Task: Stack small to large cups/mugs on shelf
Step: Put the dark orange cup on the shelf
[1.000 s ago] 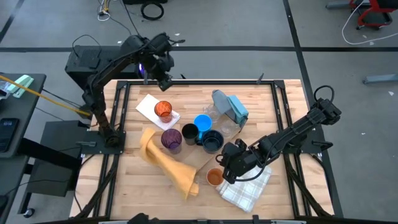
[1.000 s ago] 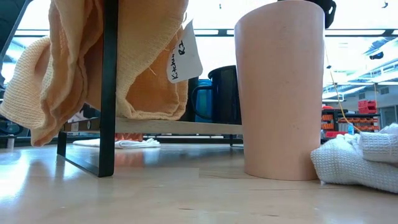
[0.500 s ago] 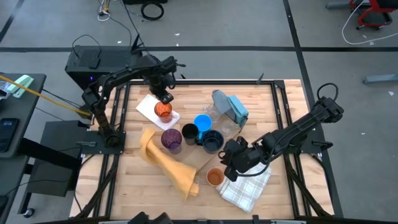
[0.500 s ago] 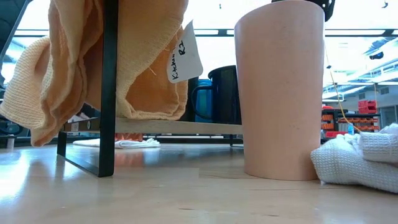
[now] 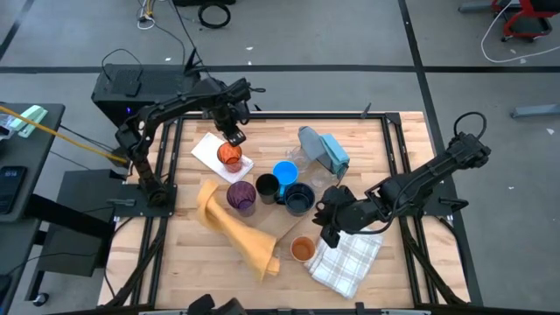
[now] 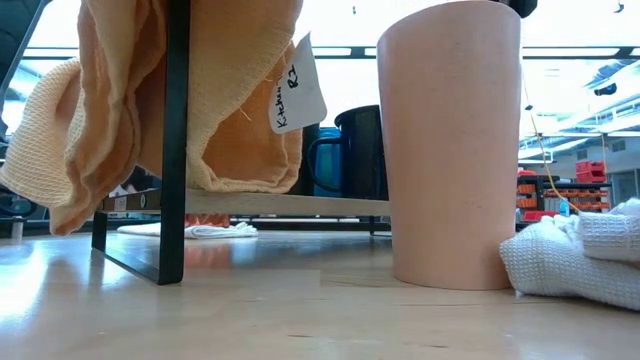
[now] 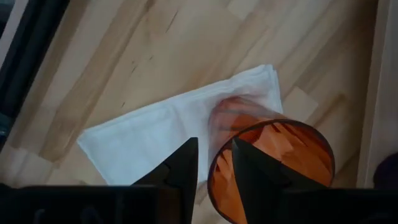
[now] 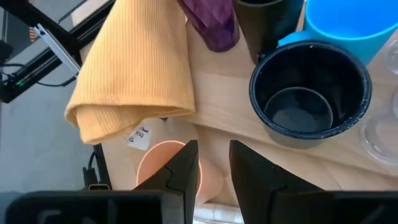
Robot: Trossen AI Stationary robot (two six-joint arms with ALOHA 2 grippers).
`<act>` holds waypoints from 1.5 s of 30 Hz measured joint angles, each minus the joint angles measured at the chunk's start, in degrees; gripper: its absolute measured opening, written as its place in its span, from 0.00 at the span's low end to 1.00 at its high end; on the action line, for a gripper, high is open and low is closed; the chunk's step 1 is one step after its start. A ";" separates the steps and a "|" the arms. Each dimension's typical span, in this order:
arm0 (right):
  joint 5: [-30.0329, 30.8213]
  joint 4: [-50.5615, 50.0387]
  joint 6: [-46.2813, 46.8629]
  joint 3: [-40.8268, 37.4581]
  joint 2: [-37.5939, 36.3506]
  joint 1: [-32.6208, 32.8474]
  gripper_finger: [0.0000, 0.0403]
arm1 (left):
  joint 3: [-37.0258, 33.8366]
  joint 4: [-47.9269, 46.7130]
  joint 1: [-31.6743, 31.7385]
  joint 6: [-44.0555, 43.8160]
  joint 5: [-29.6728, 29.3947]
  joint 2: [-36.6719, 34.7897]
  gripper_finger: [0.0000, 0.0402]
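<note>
A red-tinted cup (image 5: pixel 230 156) stands upright on a white napkin (image 5: pixel 213 150) at the table's far left. My left gripper (image 5: pixel 234 138) is right above it, pointing down, with a narrow gap between its fingers (image 7: pixel 215 163). An orange cup (image 5: pixel 302 249) stands upright on the table near the front. My right gripper (image 5: pixel 329 227) hovers just right of and above it, empty, also with a narrow gap (image 8: pixel 214 163). A bright blue mug (image 5: pixel 285 172), a navy mug (image 5: pixel 300 199), a black cup (image 5: pixel 267 187), a purple cup (image 5: pixel 241 196) and clear cups (image 5: pixel 319 178) stand clustered mid-table. My left gripper comes from above, pointing down, still above the red-tinted cup's rim (image 7: pixel 212 177). Both fingers are still above the cup. The cup stands on the napkin.
An orange cloth (image 5: pixel 236 229) drapes over the low wooden shelf (image 6: pixel 300 204) with its black frame (image 6: pixel 176 140). A white checked towel (image 5: pixel 348 258) lies right of the orange cup. A blue-grey folded cloth (image 5: pixel 325 150) lies at the far side.
My left gripper has come down to just above the red-tinted cup and then stayed there. My right gripper has risen, and the orange cup has stayed where it was.
</note>
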 joint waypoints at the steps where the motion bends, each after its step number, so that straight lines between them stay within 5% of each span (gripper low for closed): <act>1: 0.34 0.00 0.01 0.00 -0.10 -0.02 0.24 | 0.00 -0.06 -0.10 0.27 0.14 0.00 0.27; 15: 0.41 -0.04 -0.01 0.00 -0.13 -1.44 0.24 | -0.40 -2.57 -0.25 6.45 3.03 -0.05 0.27; 31: 0.39 0.11 0.01 0.00 -0.11 -1.46 0.24 | -10.25 3.69 -0.10 7.60 -0.53 -0.02 0.27; 34: 0.39 0.11 0.01 0.00 -0.11 -1.46 0.24 | -10.19 4.35 -0.08 7.59 -0.64 -0.02 0.23; 38: 0.39 0.13 0.03 0.00 -0.13 -1.53 0.24 | -10.16 4.78 -0.10 7.92 -0.37 -0.02 0.05; 45: 0.39 0.11 0.03 0.00 -0.12 -1.53 0.24 | -7.70 5.01 -0.42 8.12 -1.09 -0.02 0.03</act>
